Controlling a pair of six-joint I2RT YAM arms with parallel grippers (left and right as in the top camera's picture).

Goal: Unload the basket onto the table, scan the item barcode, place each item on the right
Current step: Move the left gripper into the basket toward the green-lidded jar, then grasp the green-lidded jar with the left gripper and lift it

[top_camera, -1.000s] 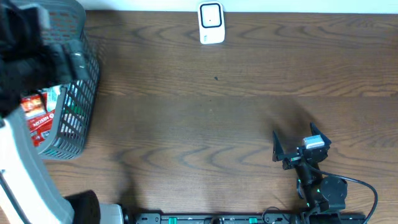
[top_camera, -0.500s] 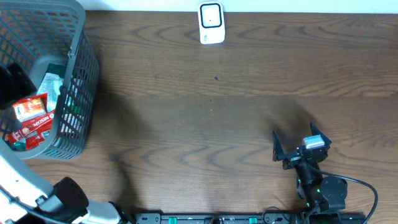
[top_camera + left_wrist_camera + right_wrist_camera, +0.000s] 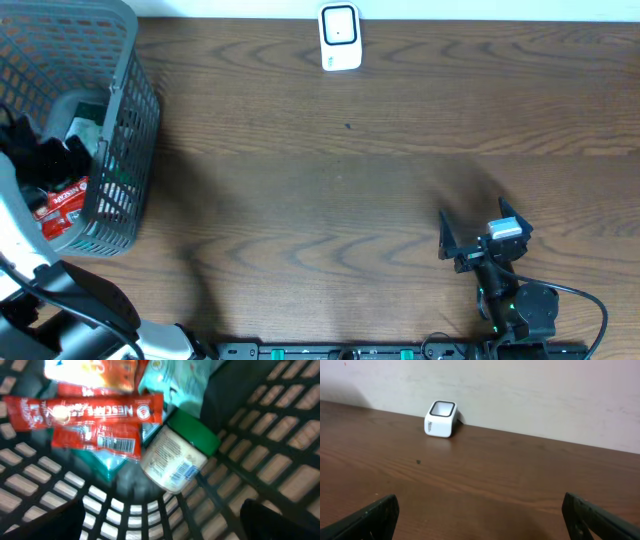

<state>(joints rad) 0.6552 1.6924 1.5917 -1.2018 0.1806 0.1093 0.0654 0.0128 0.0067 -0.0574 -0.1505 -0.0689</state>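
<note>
The gray basket (image 3: 128, 150) sits at 9 o'clock on the wooden surface (image 3: 360, 200). The left hand (image 3: 162, 512) is lowered inside it, released and grasping nothing, its two dark fingers (image 3: 47, 520) spread to the lower corners of the wrist view above the slotted basket floor.

The items to scan all lie in the basket, none lifted. A jar (image 3: 172, 462) rests on its side near the middle, its green lid (image 3: 192, 435) pointing toward 1 o'clock and a printed label facing up. At 10 o'clock from the jar lies a red Nescafé sachet strip (image 3: 85, 410). A smaller red packet (image 3: 97, 442) sits just under the strip, showing a barcode, its corner just beside the jar. A pale green packet (image 3: 175, 382) lies at 12 o'clock from the jar, blurred.

The white barcode scanner (image 3: 340, 38) stands at 12 o'clock on the surface, well apart from the basket, just in front of the pale wall (image 3: 530, 395).

The right hand (image 3: 480, 238) is held at 5 o'clock above the surface, released and empty, fingers wide apart and facing the scanner at 12 o'clock.
</note>
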